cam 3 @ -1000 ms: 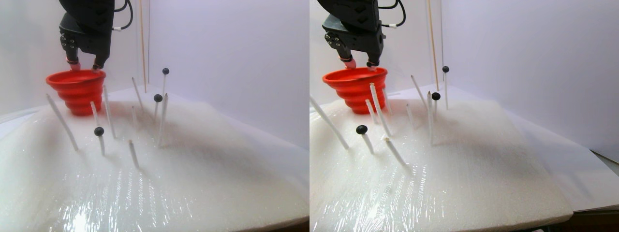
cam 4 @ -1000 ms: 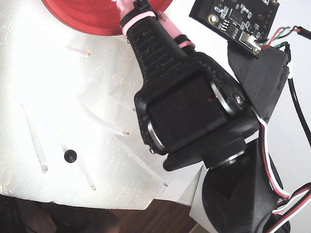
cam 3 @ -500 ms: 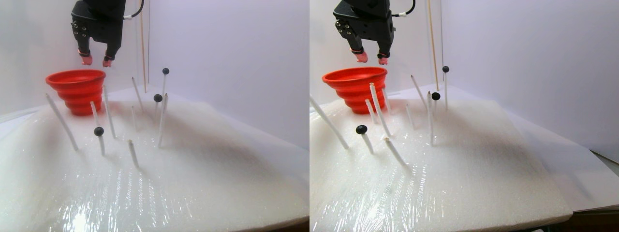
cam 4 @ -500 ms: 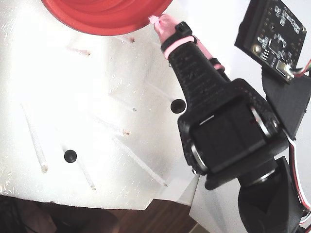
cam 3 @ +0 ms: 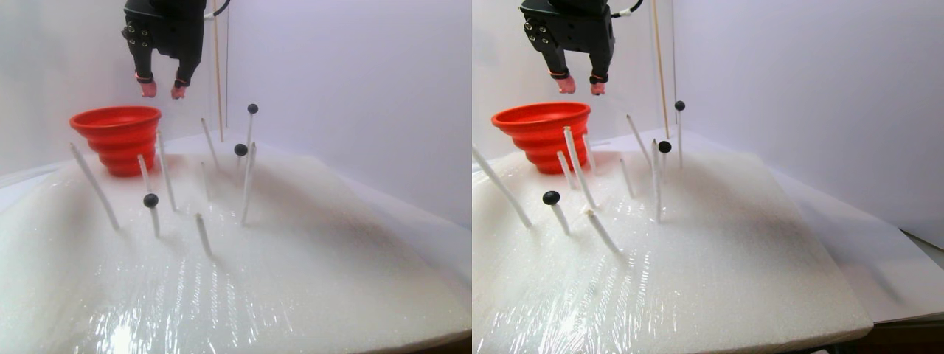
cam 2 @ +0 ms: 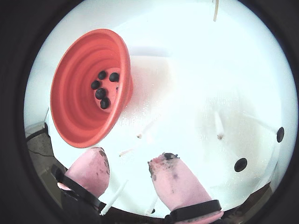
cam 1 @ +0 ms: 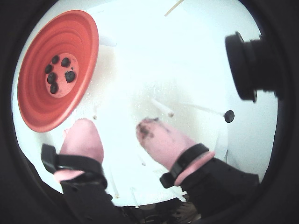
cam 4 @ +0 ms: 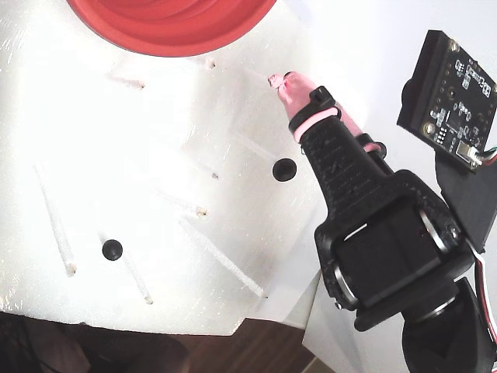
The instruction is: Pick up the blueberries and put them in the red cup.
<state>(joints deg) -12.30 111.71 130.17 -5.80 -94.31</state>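
Observation:
The red cup (cam 3: 118,140) stands at the back left of the foam slab, and several blueberries (cam 1: 58,74) lie on its floor in both wrist views (cam 2: 103,86). Three more blueberries sit on top of white sticks (cam 3: 150,200) (cam 3: 240,150) (cam 3: 253,108); two of them show in the fixed view (cam 4: 112,249) (cam 4: 284,169). My gripper (cam 3: 163,91) hangs in the air above and just right of the cup's rim. It is open, and its pink-covered, dark-smudged fingertips (cam 2: 166,170) hold nothing. In a wrist view the gripper (cam 1: 113,126) is over bare foam beside the cup (cam 1: 42,107).
The white foam slab (cam 3: 310,251) carries several thin white sticks, some leaning, around the berries. A thin wooden rod (cam 3: 217,66) stands behind the cup. A camera board (cam 4: 454,93) juts from the arm. The slab's near edge (cam 4: 155,326) drops to a dark surface.
The gripper has risen from the cup's rim and drifted right, away from the cup, staying open. The berry on the stick near the arm is now uncovered in the fixed view.

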